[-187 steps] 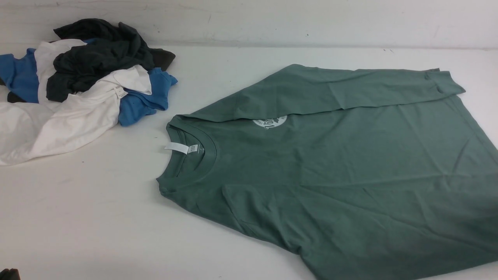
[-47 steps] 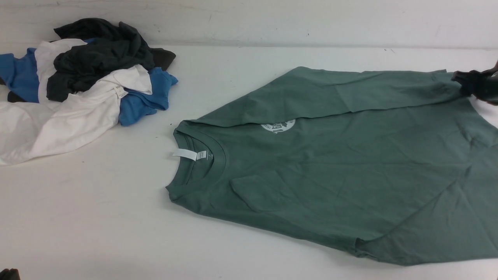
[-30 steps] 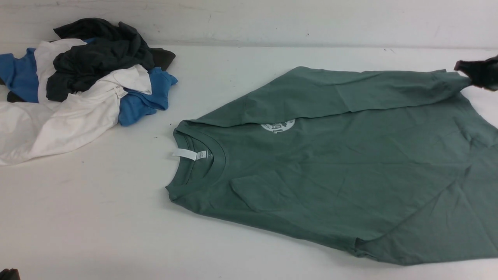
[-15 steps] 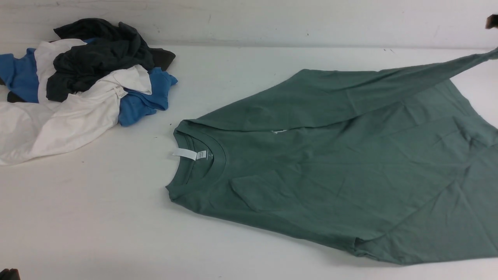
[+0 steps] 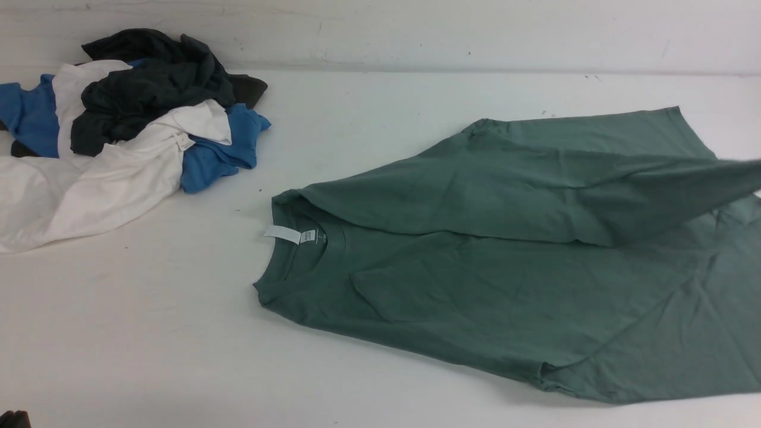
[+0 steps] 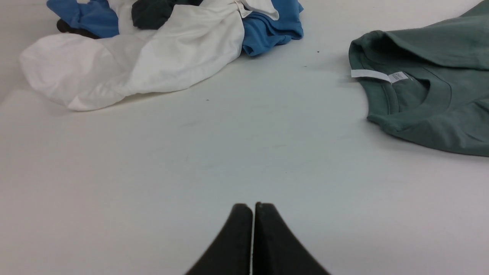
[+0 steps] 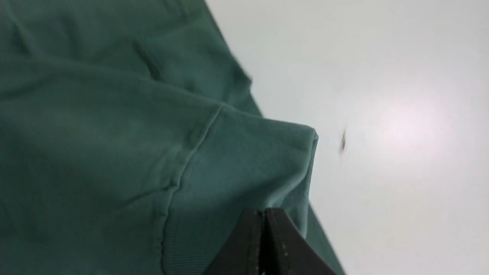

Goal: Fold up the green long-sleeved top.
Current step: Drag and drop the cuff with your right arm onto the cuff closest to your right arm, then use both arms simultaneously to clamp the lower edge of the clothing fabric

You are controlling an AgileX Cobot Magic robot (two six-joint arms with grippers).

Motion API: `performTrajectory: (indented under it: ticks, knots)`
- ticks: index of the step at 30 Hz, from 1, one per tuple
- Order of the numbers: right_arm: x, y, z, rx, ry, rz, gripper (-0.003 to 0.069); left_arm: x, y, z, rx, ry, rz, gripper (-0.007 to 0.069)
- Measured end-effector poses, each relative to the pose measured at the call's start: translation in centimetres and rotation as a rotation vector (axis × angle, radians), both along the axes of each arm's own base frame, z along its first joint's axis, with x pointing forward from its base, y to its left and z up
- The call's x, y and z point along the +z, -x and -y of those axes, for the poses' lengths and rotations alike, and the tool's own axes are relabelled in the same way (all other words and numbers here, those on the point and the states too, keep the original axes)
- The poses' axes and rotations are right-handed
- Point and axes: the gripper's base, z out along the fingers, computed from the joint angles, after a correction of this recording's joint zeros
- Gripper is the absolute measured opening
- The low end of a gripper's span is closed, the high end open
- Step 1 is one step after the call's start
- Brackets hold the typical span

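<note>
Front view: a large muted sage-green cotton long-sleeved top [image 5: 505,297] lies on the flat white table [image 5: 148,333], right of centre. Its ribbed crew neck [image 5: 309,252] points left, with the white neck label [image 5: 291,235] showing. One long sleeve [image 5: 565,190] is raised off the body and stretches across it to the right edge of the picture (its end is out of frame). At the far left sits a rumpled pile of clothes: a dark charcoal garment [image 5: 148,89], a bright blue garment [image 5: 220,154] and a white garment [image 5: 107,184], all well apart from the top.

Left wrist view: the black left gripper [image 6: 253,208] hangs over bare table, its two fingers pressed together with nothing between them. The top's neck lies off to one side, and the pile lies beyond.

Right wrist view: the black right gripper [image 7: 264,214] is clamped tight on the ribbed cuff [image 7: 229,183] of the sleeve, pinching the fabric near its edge. The table beneath is blurred.
</note>
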Motion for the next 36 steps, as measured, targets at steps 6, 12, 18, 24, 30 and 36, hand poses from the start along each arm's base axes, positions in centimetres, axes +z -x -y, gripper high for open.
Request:
performTrajectory:
  ticks: [6,12,18,24,30,36]
  knots:
    - [-6.5,2.1,-0.6,-0.008,-0.062,-0.216,0.0067,0.0,0.0,0.0,0.0,0.001,0.0,-0.0004]
    - [-6.0,1.9,0.3,0.002,0.032,-0.216,0.0248,0.0,0.0,0.0,0.0,0.001,0.0,-0.0004]
    - [-3.4,2.3,-0.1,-0.06,0.006,-0.119,0.0398,0.0,0.0,0.0,0.0,0.001,0.0,-0.0004]
    - [-0.9,5.3,-2.2,-0.034,-0.1,-0.049,0.0403,0.0,0.0,0.0,0.0,0.001,0.0,-0.0004]
    - [-0.8,10.5,-4.5,-0.038,-0.195,-0.06,0.0358,0.0,0.0,0.1,0.005,0.046,0.002,-0.0004]
    - [-2.8,15.5,-6.2,-0.019,-0.232,-0.132,0.0291,0.8,-0.1,1.4,0.066,0.87,0.014,-0.0004]
